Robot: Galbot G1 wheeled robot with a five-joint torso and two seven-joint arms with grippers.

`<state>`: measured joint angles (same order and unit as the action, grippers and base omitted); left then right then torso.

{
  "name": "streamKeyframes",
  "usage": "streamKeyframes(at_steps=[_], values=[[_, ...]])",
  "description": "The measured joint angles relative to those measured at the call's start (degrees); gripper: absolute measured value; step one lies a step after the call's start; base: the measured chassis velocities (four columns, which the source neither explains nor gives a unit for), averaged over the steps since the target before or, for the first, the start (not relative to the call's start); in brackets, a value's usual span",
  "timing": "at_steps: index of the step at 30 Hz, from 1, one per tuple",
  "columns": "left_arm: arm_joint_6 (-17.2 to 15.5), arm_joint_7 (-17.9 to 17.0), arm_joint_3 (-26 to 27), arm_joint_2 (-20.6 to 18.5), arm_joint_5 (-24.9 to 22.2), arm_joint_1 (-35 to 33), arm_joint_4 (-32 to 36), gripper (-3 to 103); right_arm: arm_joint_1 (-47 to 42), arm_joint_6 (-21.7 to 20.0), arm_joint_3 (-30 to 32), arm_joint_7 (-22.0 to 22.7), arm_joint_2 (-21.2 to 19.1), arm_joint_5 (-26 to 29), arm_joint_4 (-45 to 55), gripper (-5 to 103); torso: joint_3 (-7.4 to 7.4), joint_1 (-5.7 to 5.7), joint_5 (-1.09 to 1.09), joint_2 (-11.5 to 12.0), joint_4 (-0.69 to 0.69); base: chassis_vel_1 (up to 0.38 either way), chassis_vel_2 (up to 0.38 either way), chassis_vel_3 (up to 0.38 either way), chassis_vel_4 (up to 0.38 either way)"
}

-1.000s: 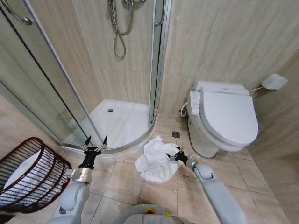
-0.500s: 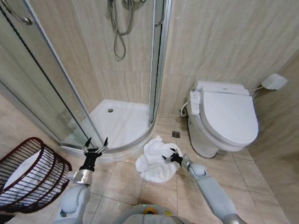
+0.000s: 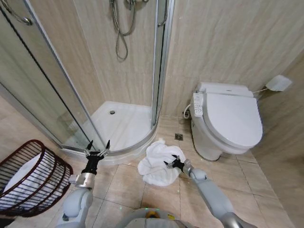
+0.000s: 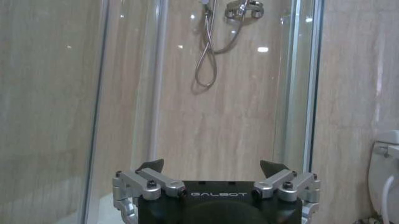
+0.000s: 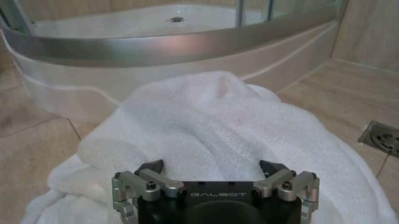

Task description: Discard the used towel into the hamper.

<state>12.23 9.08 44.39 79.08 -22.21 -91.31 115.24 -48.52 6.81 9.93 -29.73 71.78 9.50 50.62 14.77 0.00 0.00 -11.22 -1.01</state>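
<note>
The right gripper [image 3: 171,162] has advanced, fingers spread and empty, onto the crumpled white towel [image 3: 156,164].

One towel [image 3: 156,164], one hamper [image 3: 31,178], one toilet [image 3: 228,121] (lid down), two grippers.

Bare floor tiles [image 3: 118,183] are lying open between the towel [image 3: 156,164] and the hamper [image 3: 31,178]; the shower tray curb [image 3: 128,149] is blocking the far side.
</note>
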Motion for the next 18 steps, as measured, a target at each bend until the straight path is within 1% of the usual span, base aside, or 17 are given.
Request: streamKeyframes(at_steps=[7, 10, 12, 13, 14, 15, 16, 18], values=[[0.02, 0.00, 0.10, 0.05, 0.00, -0.24, 0.24, 100, 1.62, 1.20, 0.42, 0.42, 1.42, -0.07, -3.12, 101, 0.00, 0.00, 0.00, 0.00, 0.01, 0.000, 0.000, 0.000, 0.000], [0.02, 0.00, 0.10, 0.04, 0.00, -0.13, 0.25, 100, 1.90, 1.66, 0.68, 0.41, 1.61, 0.03, -3.79, 89, 0.00, 0.00, 0.00, 0.00, 0.00, 0.000, 0.000, 0.000, 0.000], [0.02, 0.00, 0.07, 0.05, 0.04, -0.10, 0.25, 100, 1.97, 1.86, 0.82, 0.40, 1.65, 0.04, -4.02, 89, 0.00, 0.00, 0.00, 0.00, 0.00, 0.000, 0.000, 0.000, 0.000], [0.02, 0.00, 0.05, 0.07, 0.08, -0.10, 0.27, 100, 2.00, 2.02, 0.95, 0.40, 1.68, 0.04, -4.18, 83, 0.00, 0.00, 0.01, 0.00, 0.00, 0.000, 0.000, 0.000, 0.000], [0.02, 0.00, 0.03, 0.08, 0.11, -0.10, 0.28, 100, 2.00, 2.20, 1.20, 0.39, 1.71, 0.04, -4.30, 83, 0.00, 0.00, 0.00, 0.00, 0.00, 0.000, 0.000, 0.000, 0.000], [0.02, 0.00, 0.01, 0.09, 0.13, -0.11, 0.28, 100, 1.91, 2.24, 1.40, 0.39, 1.70, 0.04, -4.28, 72, 0.00, 0.00, 0.00, 0.00, 0.01, 0.000, 0.000, 0.000, 0.000], [0.02, 0.00, 0.01, 0.09, 0.13, -0.11, 0.28, 100, 1.91, 2.24, 1.40, 0.39, 1.70, 0.04, -4.28, 72, 0.00, 0.00, 0.00, 0.00, 0.01, 0.000, 0.000, 0.000, 0.000], [0.02, 0.00, -0.01, 0.13, 0.18, -0.13, 0.28, 100, 1.62, 2.51, 1.88, 0.32, 1.69, 0.04, -4.21, 62, 0.00, 0.00, 0.01, 0.00, 0.01, 0.000, 0.000, 0.000, 0.000]])
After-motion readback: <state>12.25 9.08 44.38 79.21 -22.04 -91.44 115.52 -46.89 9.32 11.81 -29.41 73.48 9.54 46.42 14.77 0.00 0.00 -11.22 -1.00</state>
